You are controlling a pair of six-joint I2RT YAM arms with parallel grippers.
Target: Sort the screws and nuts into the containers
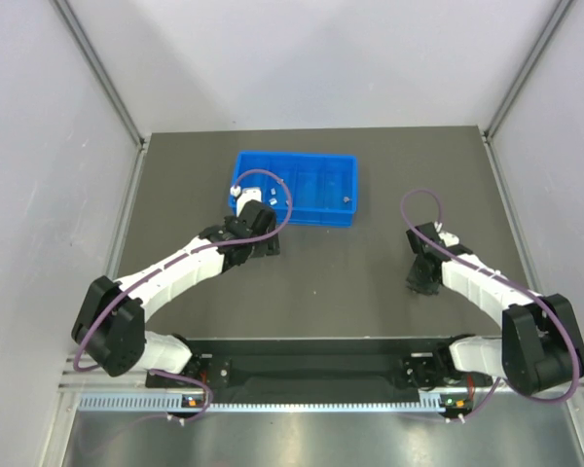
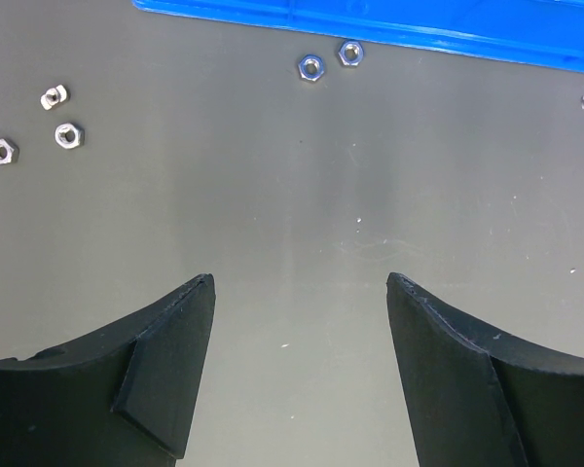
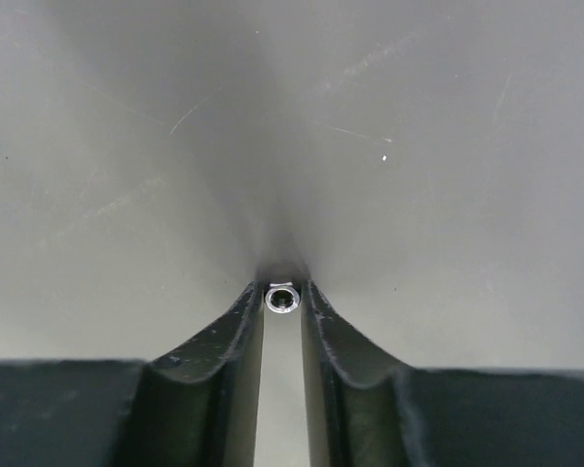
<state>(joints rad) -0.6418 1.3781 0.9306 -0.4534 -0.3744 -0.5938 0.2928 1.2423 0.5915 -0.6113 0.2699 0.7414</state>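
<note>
Left gripper (image 1: 241, 200), top view: beside the near left corner of the blue tray (image 1: 302, 220); right gripper (image 1: 423, 283) low on the dark table (image 1: 350, 282), well apart to the tray's right. Left wrist view: jaws spread wide over bare table; two nuts (image 2: 310, 66) lie ahead just beside the tray wall, two more nuts (image 2: 69, 134) and a tilted piece (image 2: 54, 96) off left. Right wrist view: fingers pinch one nut (image 3: 281, 299) at their tips.

Blue tray (image 2: 419, 19) cropped by top edge
</note>
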